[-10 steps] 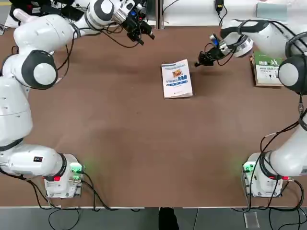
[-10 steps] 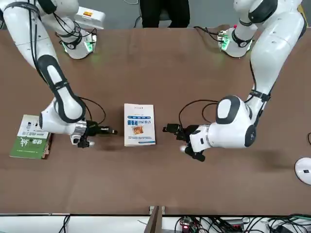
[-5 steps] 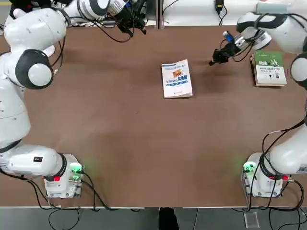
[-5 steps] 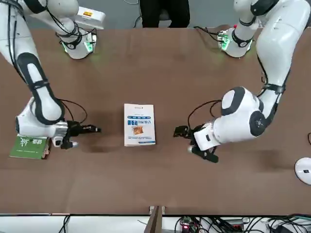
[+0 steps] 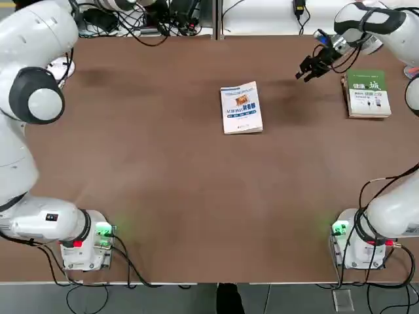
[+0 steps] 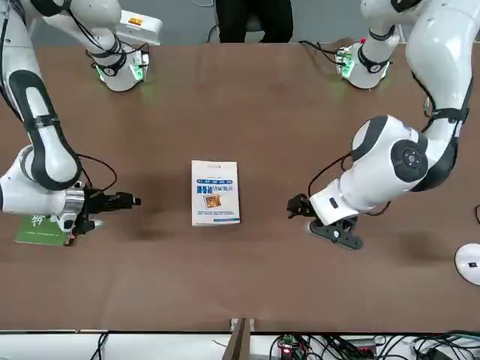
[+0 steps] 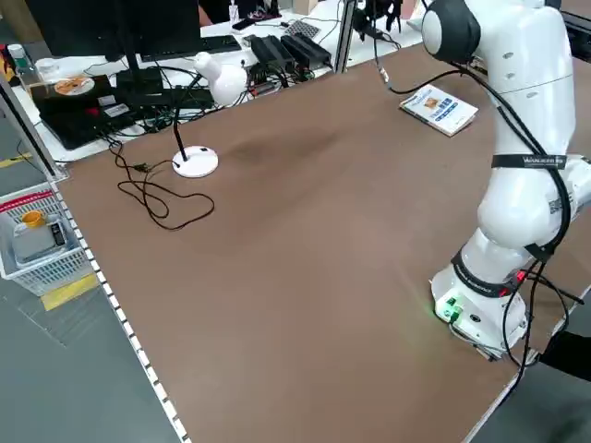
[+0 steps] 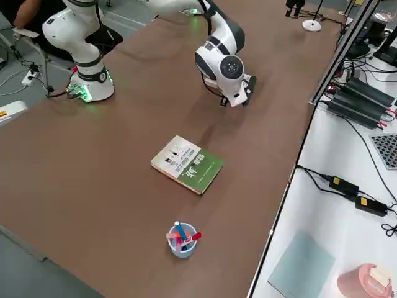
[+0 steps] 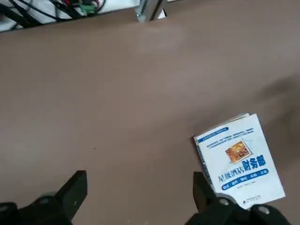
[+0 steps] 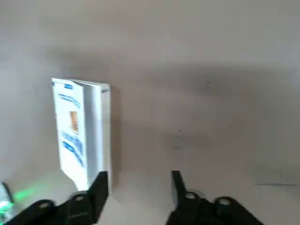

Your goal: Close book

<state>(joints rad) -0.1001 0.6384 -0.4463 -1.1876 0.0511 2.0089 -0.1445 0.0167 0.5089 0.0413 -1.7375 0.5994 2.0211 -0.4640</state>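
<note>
The book (image 5: 241,108) lies closed and flat mid-table, its white-and-blue cover with the small orange picture facing up; it also shows in the front view (image 6: 215,192) and the left side view (image 7: 439,108). My right gripper (image 5: 304,70) hovers to the book's right, well apart from it, near the green book. Its wrist view shows the gripper (image 10: 138,185) open and empty, the book (image 10: 79,131) ahead of it. My left gripper (image 6: 292,208) is raised off to the book's other side. In its own view the left gripper (image 9: 139,192) is wide open, holding nothing.
A green-and-white book (image 5: 366,93) lies at the table's right edge. A cup of pens (image 8: 181,239) stands beyond it. A white lamp base with a cable (image 7: 196,161) sits at the left side. Cables and gear line the far bench.
Both grippers have drawn back from the book, the right one toward the green book and the left one toward the far edge. The right gripper has opened. The book has not moved.
</note>
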